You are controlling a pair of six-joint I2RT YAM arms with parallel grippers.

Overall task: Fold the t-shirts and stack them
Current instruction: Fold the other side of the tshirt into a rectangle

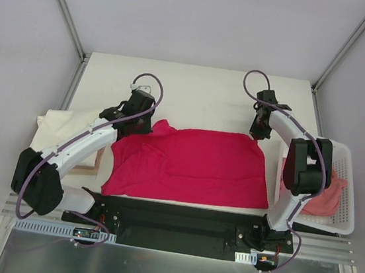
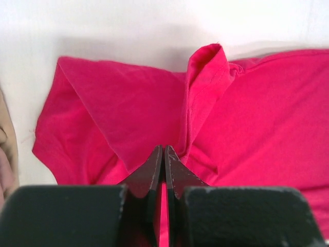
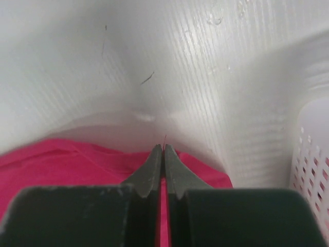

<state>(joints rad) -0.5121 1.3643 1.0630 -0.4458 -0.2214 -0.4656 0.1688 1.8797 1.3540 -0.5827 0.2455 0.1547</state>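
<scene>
From where I stand, the job is well under way. The bright crimson-pink cotton t-shirt [image 1: 192, 168] lies spread nearly flat across the middle of the white table [image 1: 201, 92], its near side already folded over lengthwise, with a rumpled sleeve at its far left corner. The cream-white t-shirt [image 1: 61, 123] sits in a soft heap off the crimson shirt's left side. It is part of a stack, though I cannot tell how neatly it is folded. The salmon-pink t-shirt [image 1: 330, 194] waits bunched in the white plastic mesh basket [image 1: 351, 197] off the crimson shirt's right side.

The left gripper [image 2: 163, 154] is clenched on the crimson shirt at that far left corner. The right gripper [image 3: 163, 152] is clamped at the far right corner, seemingly pinching the hem.

The overhead view alone shows all three of these shirts. Only the wrist views show red cloth between each pair of fingers, and the left one shows the sleeve turned up in a ridge.
</scene>
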